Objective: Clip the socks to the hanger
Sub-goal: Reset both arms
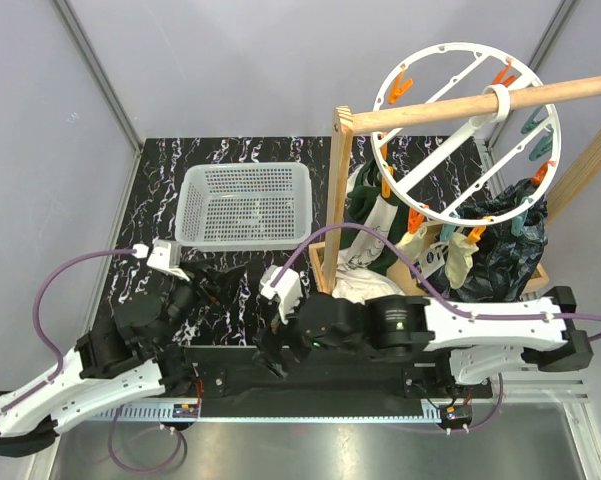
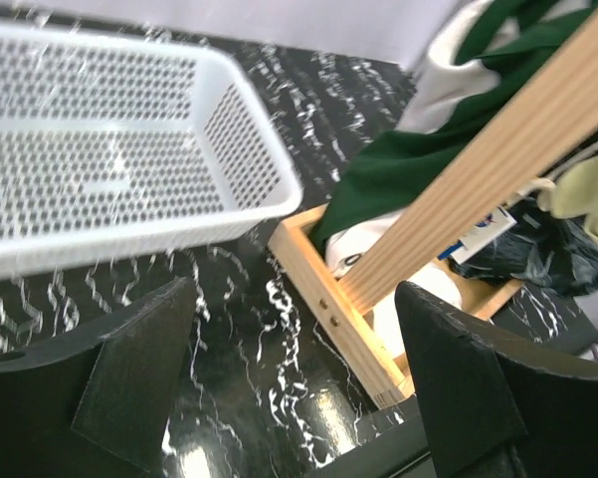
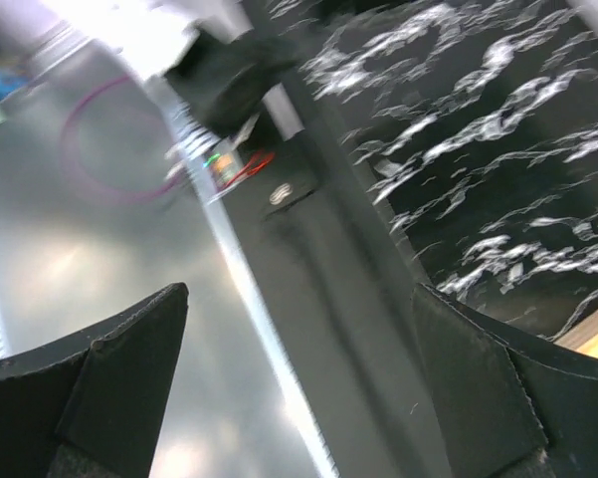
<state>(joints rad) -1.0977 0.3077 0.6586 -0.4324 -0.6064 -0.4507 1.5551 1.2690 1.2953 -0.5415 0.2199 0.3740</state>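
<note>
Cream socks (image 1: 460, 262) hang under hanger (image 1: 448, 46), well apart from both pairs of spread jaws.

Glossy table (image 1: 160, 170), plastic basket (image 1: 245, 205), wooden rod (image 1: 460, 105)

A black surface (image 1: 158, 185) veined with white, like marble. A white perforated plastic basket (image 1: 245, 205) sits on it toward the back, left of centre. Just right of the basket stands a wooden rack (image 1: 337, 200), its low box-shaped base resting on the surface.
</note>
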